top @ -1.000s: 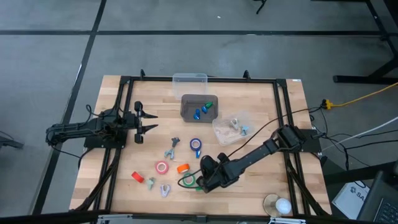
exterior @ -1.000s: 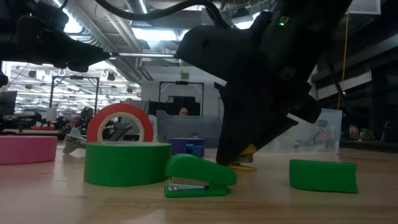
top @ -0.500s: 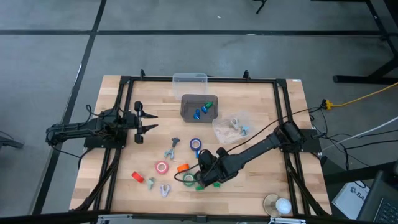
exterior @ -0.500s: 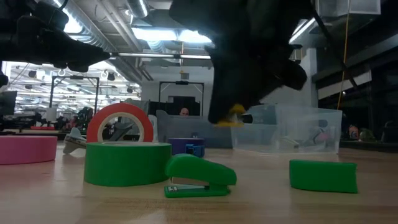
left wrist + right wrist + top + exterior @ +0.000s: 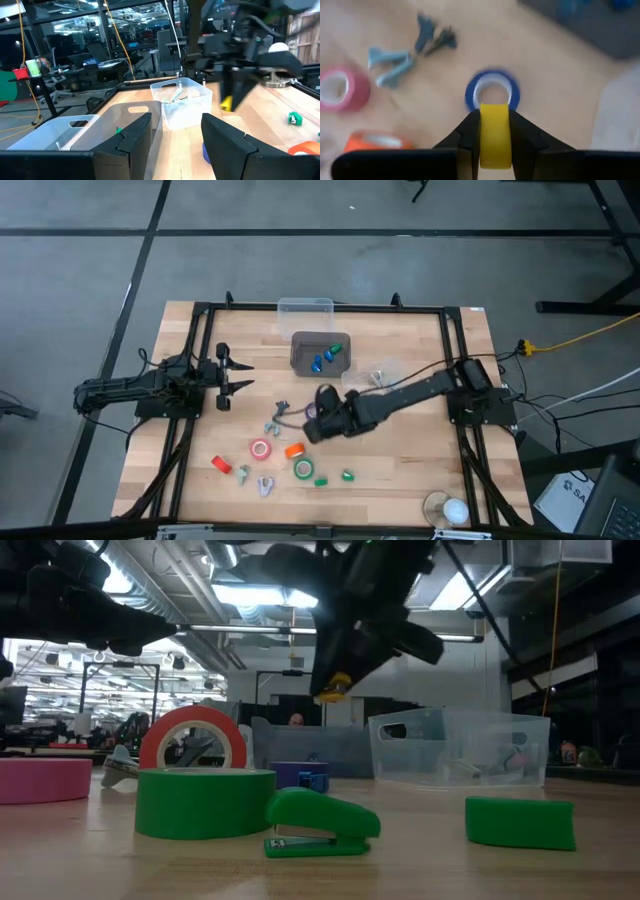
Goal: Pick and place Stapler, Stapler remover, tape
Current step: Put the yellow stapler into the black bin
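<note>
Blue tape (image 5: 492,93) below right gripper (image 5: 494,131), staple removers (image 5: 400,62) beside

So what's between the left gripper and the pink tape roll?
Nothing: the high view shows bare tabletop between the left gripper and the pink tape roll.

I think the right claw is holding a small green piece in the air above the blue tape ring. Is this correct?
Not quite. The piece held in the right claw is yellow, not green; the right wrist view shows it clearly. The rest is right: it is lifted in the air, above the blue tape ring.
</note>
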